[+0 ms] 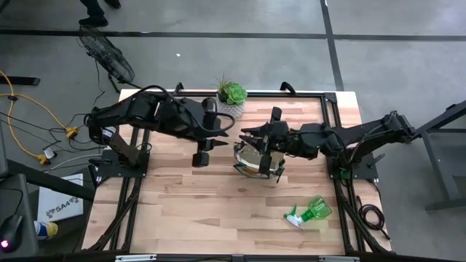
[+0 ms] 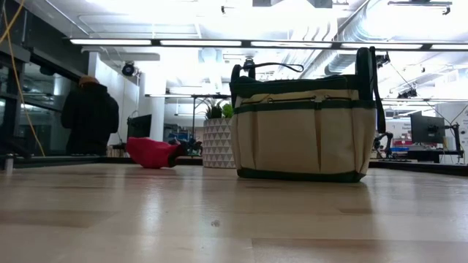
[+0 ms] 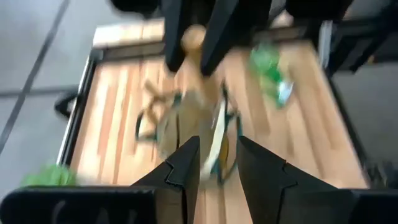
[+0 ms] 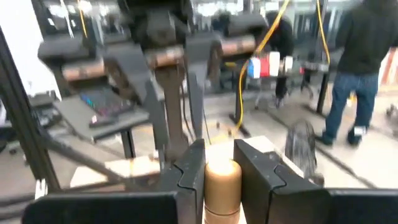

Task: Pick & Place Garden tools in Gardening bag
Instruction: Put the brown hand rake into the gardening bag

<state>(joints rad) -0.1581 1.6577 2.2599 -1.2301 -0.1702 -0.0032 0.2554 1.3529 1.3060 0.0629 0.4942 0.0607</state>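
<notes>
The tan gardening bag stands upright on the table's middle. Above its far-left rim my two grippers meet, the right one shut on a wooden-handled trowel, the left one empty. My left gripper comes from the left and slants down. My right gripper comes level from the right. A green spray bottle lies on its side near the right front corner. A red glove lies on the table behind the bag, on the far left. My left gripper holds nothing between its two fingers, coming from the table's left and slanting down. The trowel is lifted clear above the bag's opening. How far back it reaches I cannot see. My right gripper pinches the trowel's round wooden handle between its two fingers, close to the handle's free end. The fingers come level from the table's right. The trowel hangs down from them, clear of the bag.
A green succulent in a white pot stands at the table's far edge, just behind the grippers. Bare wood lies along the near half of the table. A person stands in the room beyond the table.
</notes>
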